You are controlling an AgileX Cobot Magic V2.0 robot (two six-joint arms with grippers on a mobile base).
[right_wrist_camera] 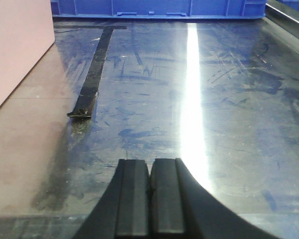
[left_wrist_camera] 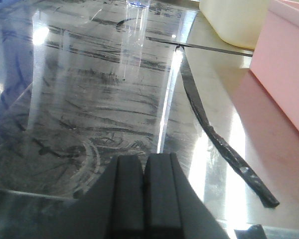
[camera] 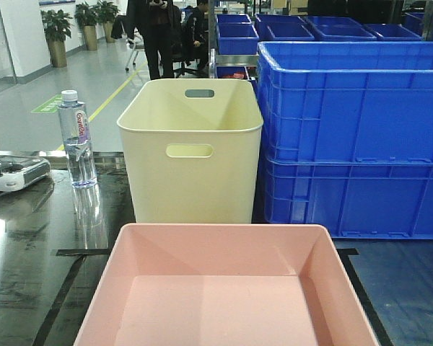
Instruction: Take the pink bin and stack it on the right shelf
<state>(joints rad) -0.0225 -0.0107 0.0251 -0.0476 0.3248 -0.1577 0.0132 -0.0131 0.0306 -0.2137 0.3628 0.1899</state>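
Pink bin (camera: 227,288) just before cream bin (camera: 191,148), blue crates (camera: 353,137).

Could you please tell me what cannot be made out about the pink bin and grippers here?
- Pink bin: near rim cut off by the front view's bottom edge.
- Its underside: hidden by its own walls.
- Left gripper, right gripper: bodies cut off by the wrist views' bottom edges; neither appears in the front view.
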